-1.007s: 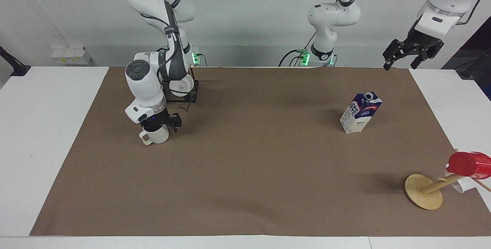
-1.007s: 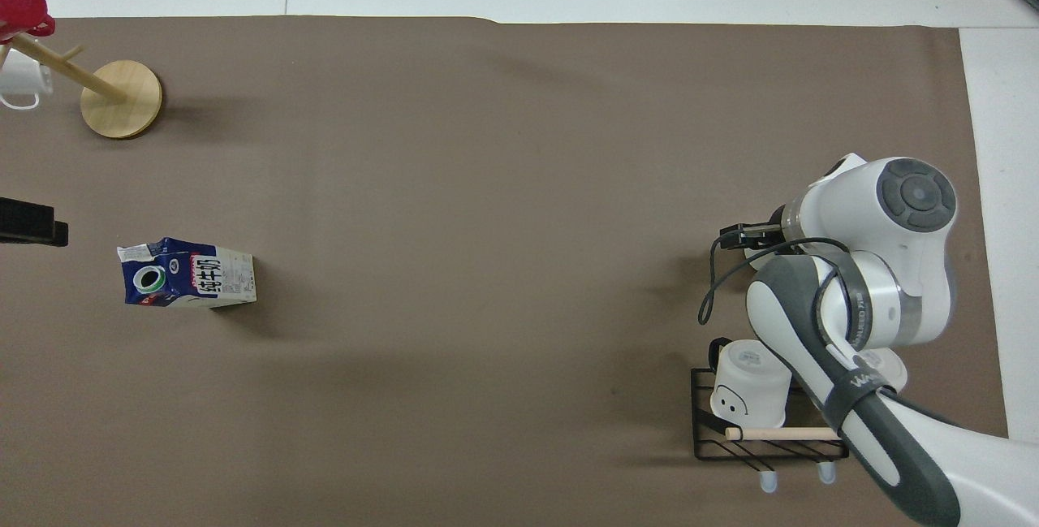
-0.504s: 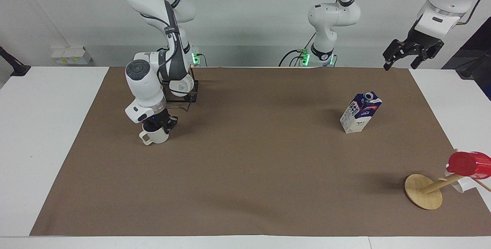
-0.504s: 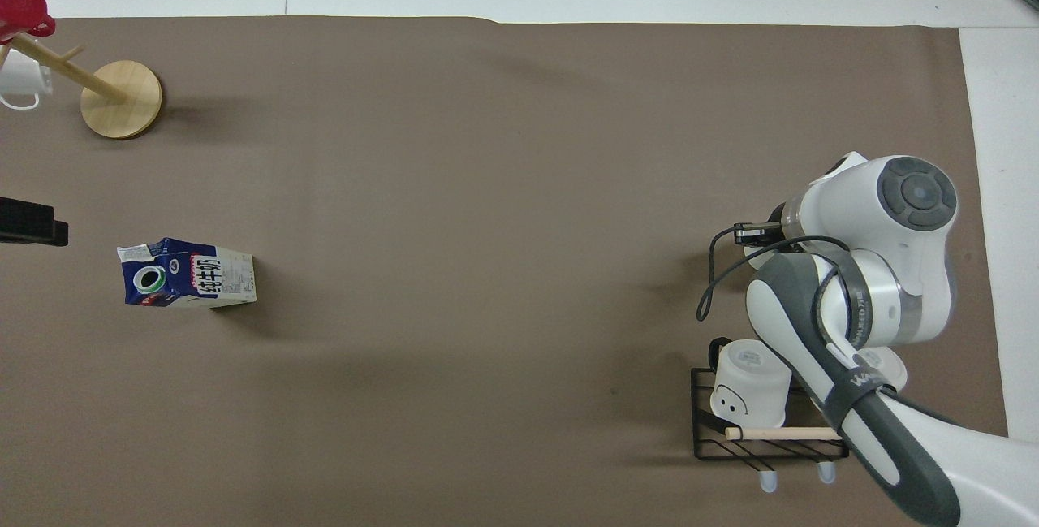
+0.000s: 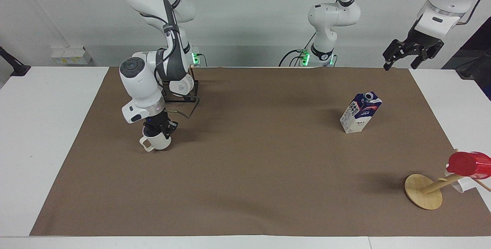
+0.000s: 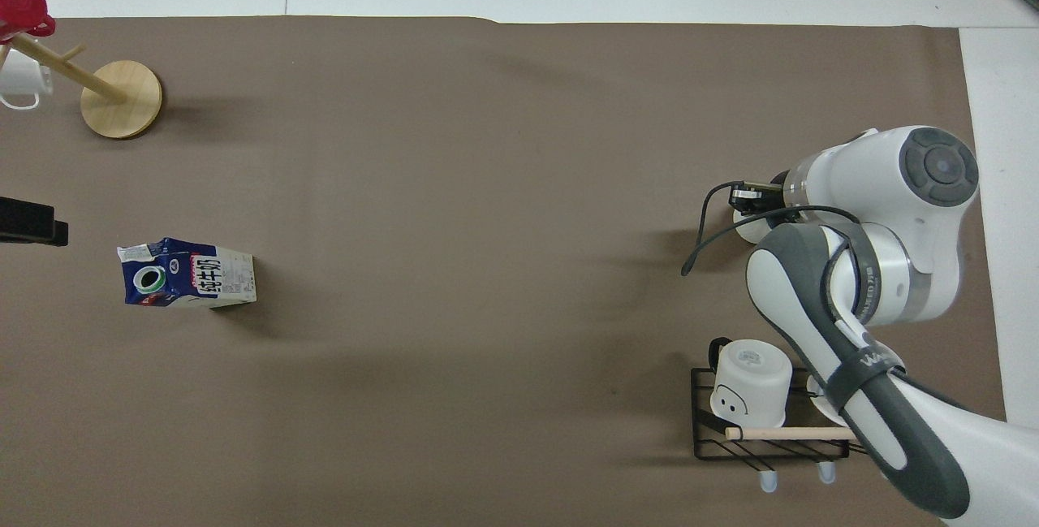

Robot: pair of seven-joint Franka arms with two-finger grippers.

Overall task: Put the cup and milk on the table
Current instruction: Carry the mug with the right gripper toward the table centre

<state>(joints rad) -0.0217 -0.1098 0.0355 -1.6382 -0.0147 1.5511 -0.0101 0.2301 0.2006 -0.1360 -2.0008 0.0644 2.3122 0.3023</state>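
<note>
In the facing view the right gripper (image 5: 158,128) sits at centre-left of the frame, pointing straight down into the mouth of the cup (image 5: 156,142). Its dark fingers (image 5: 163,127) are closed on the cup's rim, one seeming to reach inside the opening and the other against the outer wall, so the cream-white body hangs directly under them with the loop handle turned toward the lower left of the frame. Whether the cup's base touches the brown paper of the table (image 5: 245,187) or hangs just above it cannot be told. In the overhead view the same gripper (image 6: 751,200) shows at right of centre, mostly hidden under the arm's white wrist, and only a pale sliver of the cup (image 6: 748,228) peeks out below it. The milk (image 5: 360,112) stands upright on the paper at centre-right of the facing view, well apart from both grippers; in the overhead view the milk (image 6: 187,274) appears at left of centre. The left gripper (image 5: 412,54) hangs in the upper right corner of the facing view, over the table's edge, fingers spread and holding nothing. A black wire rack (image 6: 767,425) with an upturned white mug (image 6: 751,381) sits at lower right of the overhead view, and a wooden mug stand (image 5: 424,191) carrying a red cup (image 5: 468,164) occupies the lower right of the facing view.
</note>
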